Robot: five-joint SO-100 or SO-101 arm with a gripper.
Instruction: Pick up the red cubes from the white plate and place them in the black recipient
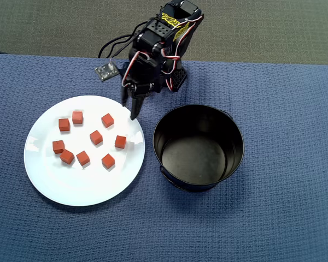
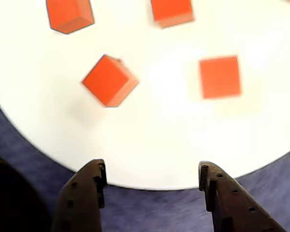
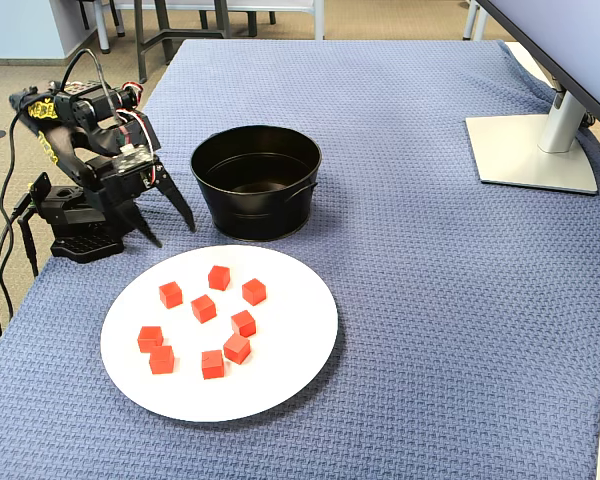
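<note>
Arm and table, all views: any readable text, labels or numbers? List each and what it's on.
No text can be read in any view.
Yellow markings on the arm's top: too small and blurred to read.
Red cubes, white plate, black pot, blue cloth, monitor stand: no lettering seen.

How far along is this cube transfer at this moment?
Nothing looks done: all nine red cubes sit on the white plate, and the black pot looks empty. The gripper hangs over the plate's rim, jaws open, holding nothing. All nine transfers remain.
</note>
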